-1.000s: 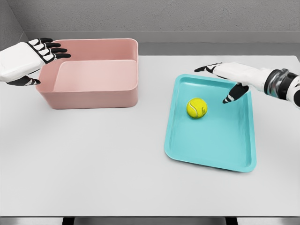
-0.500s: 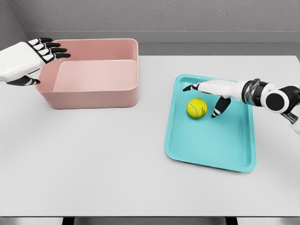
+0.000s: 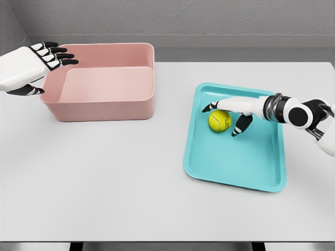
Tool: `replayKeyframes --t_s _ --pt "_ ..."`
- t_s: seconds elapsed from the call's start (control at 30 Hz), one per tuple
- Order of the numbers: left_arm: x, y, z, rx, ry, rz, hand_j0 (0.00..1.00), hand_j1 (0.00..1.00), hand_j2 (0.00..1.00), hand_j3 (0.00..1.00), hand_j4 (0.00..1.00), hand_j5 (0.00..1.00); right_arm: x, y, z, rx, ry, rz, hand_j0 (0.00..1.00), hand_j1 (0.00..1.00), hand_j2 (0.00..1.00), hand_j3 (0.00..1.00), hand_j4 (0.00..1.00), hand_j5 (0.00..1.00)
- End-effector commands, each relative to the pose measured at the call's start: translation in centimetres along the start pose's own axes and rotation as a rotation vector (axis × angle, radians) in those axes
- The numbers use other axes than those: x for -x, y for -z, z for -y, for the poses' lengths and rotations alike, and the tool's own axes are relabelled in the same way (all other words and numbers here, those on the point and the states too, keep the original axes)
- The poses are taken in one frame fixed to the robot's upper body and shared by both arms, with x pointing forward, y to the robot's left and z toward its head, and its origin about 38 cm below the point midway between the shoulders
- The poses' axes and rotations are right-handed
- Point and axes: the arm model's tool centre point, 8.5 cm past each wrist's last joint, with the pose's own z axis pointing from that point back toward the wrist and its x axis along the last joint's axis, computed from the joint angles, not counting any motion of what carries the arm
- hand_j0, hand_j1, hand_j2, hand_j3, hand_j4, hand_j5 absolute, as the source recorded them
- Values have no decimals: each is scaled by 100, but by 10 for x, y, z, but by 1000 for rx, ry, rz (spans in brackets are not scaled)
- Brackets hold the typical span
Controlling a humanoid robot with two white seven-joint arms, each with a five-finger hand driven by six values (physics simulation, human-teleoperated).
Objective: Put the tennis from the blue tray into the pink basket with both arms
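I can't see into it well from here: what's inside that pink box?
The pink basket looks empty: only its bare pink floor shows. The near wall hides the strip of floor just behind it. The left hand is at its left rim, holding nothing.

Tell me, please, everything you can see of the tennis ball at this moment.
The tennis ball is a yellow-green sphere with a fuzzy-looking felt surface and a faint pale seam. It rests in the upper half of the blue tray, on the tray's flat floor, clear of its rim. The right hand reaches over it, fingers spread above and thumb down at its right side; whether they touch the ball cannot be told. It is not yet lifted.
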Motion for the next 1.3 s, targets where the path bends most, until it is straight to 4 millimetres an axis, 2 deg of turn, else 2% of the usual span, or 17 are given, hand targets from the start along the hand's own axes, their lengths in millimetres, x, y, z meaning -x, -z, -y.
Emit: replayKeyframes --t_s 0.0,0.2,0.5,0.77,0.9,1.27 --pt "0 0 -1 -4 -4 -1 100 100 100 100 100 100 0 0 -2 -16 -1 1 61 61 61 61 61 61" --pt "0 0 -1 -4 -4 -1 100 100 100 100 100 100 2 0 -2 -19 3 -6 50 50 50 50 50 50" --pt "2 -3 -2 0 1 -6 100 100 100 100 100 100 5 -5 4 -7 -4 -15 49 49 49 49 49 49" --pt "3 -3 -3 -1 2 -7 100 100 100 100 100 100 3 -17 26 34 -39 -17 49 49 49 49 49 49" --pt "3 -3 -3 -1 2 -7 100 100 100 100 100 100 -19 -17 31 44 -73 37 46 46 46 46 46 46" --pt "3 -4 -3 0 3 -8 100 100 100 100 100 100 -45 -12 37 57 -109 100 45 45 45 45 45 45"
